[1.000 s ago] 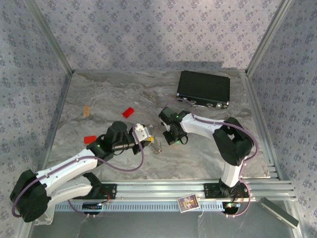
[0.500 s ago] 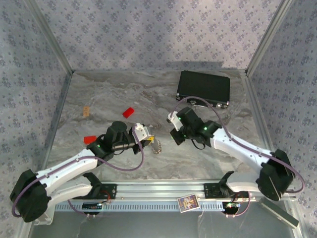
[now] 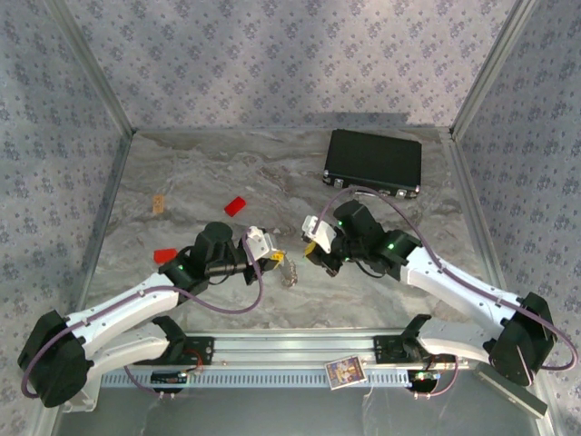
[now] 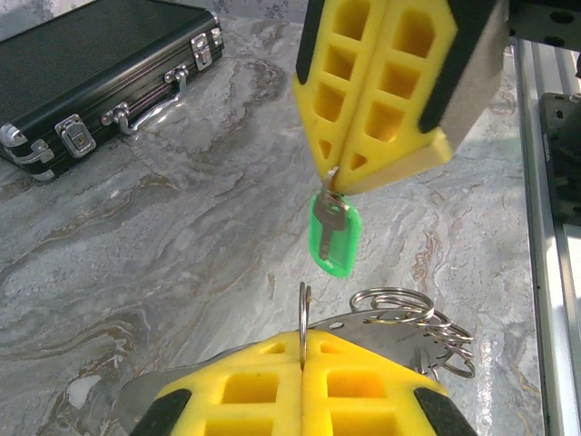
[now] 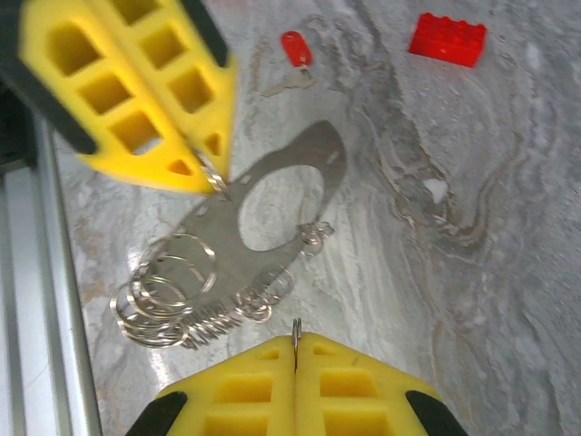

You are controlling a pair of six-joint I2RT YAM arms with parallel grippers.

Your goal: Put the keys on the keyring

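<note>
My left gripper [image 4: 303,338] is shut on the keyring [image 4: 303,312], a thin silvery loop standing edge-on out of its yellow tips. A flat metal plate [image 5: 263,213] with several more rings [image 4: 399,309] hangs from it, just above the table. My right gripper [image 4: 331,174] faces it a few centimetres away, shut on the green key [image 4: 334,234], whose green head dangles below the tips. A metal sliver [image 5: 295,331] sticks out of the right jaws. The red key [image 5: 292,47] lies on the table beyond. In the top view both grippers [image 3: 272,257] [image 3: 314,247] meet mid-table.
A black case [image 3: 374,162] sits at the back right. Two red blocks [image 3: 235,205] [image 3: 164,256] and a small tan piece [image 3: 159,203] lie on the left of the marble table [image 3: 182,182]. An aluminium rail [image 3: 272,345] runs along the near edge.
The right arm has swung out and risen, and its gripper has edged left towards the left gripper. The left arm has stayed put with the ring.
</note>
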